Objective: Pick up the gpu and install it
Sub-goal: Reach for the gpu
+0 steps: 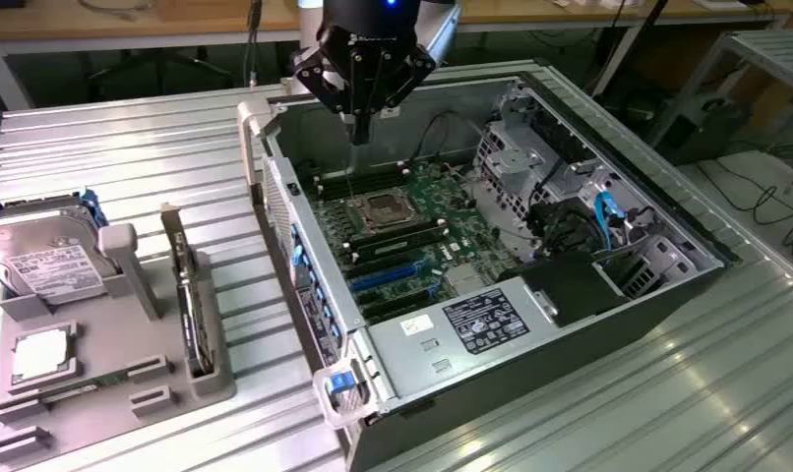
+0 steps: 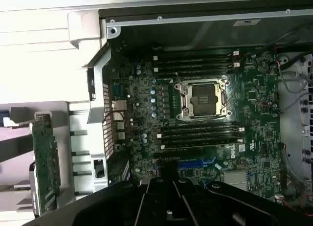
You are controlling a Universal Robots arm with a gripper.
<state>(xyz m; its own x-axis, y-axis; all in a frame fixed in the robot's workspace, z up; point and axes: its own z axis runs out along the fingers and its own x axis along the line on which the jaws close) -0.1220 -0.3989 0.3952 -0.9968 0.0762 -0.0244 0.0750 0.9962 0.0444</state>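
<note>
The gpu is a thin card standing on its edge in a slot of the grey holder, at the exterior view's left. In the wrist view the gpu shows its green circuit board beside the case. My gripper hangs above the far end of the open computer case, well apart from the gpu, with its fingers shut and nothing between them. In the wrist view my gripper looks down on the motherboard with its empty processor socket and blue expansion slots.
A silver hard drive with a white label stands in the holder beside the gpu, with a small square chip and a narrow green memory stick nearby. Inside the case are a power supply, drive cages and cables. The table is ribbed metal.
</note>
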